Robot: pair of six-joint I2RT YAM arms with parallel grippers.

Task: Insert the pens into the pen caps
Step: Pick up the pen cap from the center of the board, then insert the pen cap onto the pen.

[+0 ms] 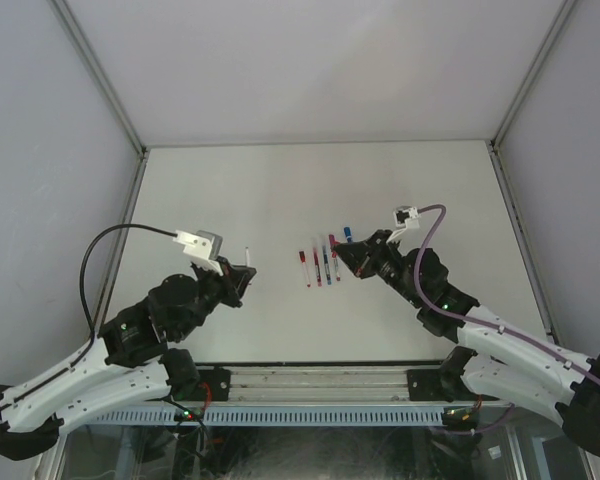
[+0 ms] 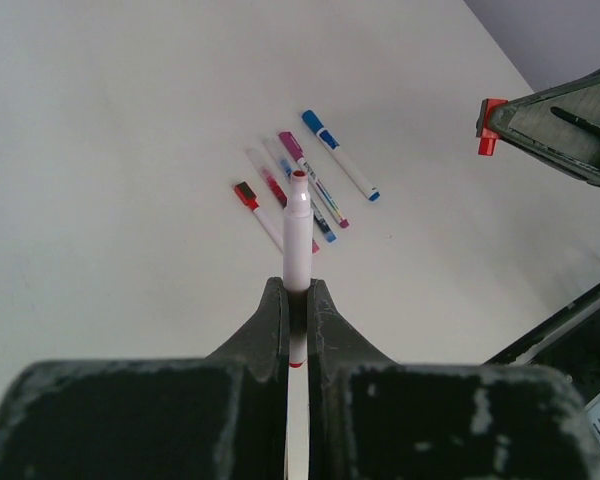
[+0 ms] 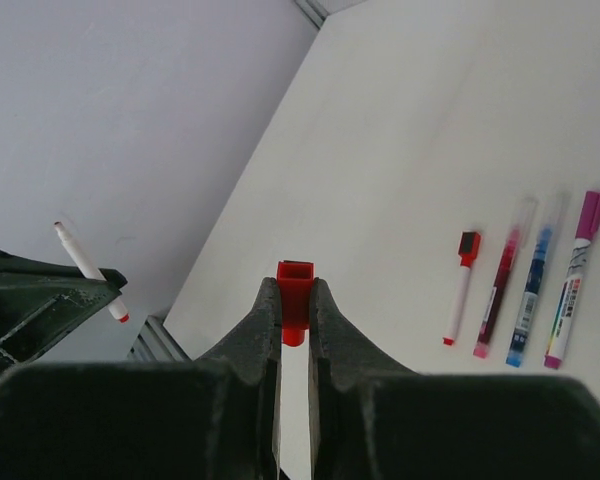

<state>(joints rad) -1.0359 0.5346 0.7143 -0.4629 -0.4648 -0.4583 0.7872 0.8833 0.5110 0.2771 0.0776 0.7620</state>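
My left gripper (image 2: 298, 292) is shut on a white pen (image 2: 298, 232) with a bare red tip, held above the table at the left (image 1: 247, 258). My right gripper (image 3: 295, 292) is shut on a red pen cap (image 3: 296, 274), its round open end facing away from the wrist camera. In the top view the right gripper (image 1: 346, 256) hovers at the right end of a row of pens (image 1: 317, 265). The red cap also shows in the left wrist view (image 2: 490, 127). Gap between pen tip and cap is wide.
Lying on the table are a red-capped pen (image 3: 460, 285), a pink pen (image 3: 502, 290), a blue pen (image 3: 533, 293) and a magenta-capped pen (image 3: 575, 275). A blue-capped pen (image 2: 340, 156) lies beside them. Grey walls enclose the white table (image 1: 280, 190).
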